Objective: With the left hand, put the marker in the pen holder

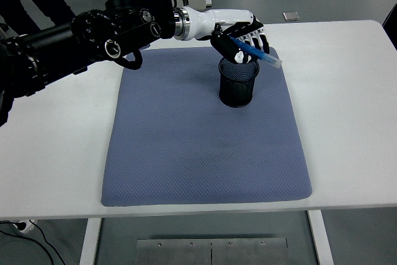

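- Left hand [240,40] is over the pen holder [239,83], arm reaching in from the left edge across the far side of the table [347,110].
- Fingers [255,34] are curled around the marker [259,54]; the hand is closed on it, not released.
- The marker is blue with a pale tip, lying nearly level, slanted down toward the right. Its pale end pokes out past the holder's right rim; the other end is buried in the hand.
- The marker is above the holder's mouth, not inside it. I cannot tell whether it clears the rim or brushes it.
- The pen holder is a black mesh cup, upright on the blue-grey mat [205,147], toward the mat's far right part. Nothing is visible inside it.
- Right hand is not in the picture.
- Step in hand, as I judge it: carrying is over and aligning is under way; insertion is not yet begun.
- The next move calls for tipping the marker from near-level toward upright so one end points into the opening, and centring that end over the mouth, since it now overshoots to the right.
- Then lower and open the fingers only once the end is inside the rim.
- Risk: released at this slant, the marker would likely lie across the rim or roll off onto the mat.
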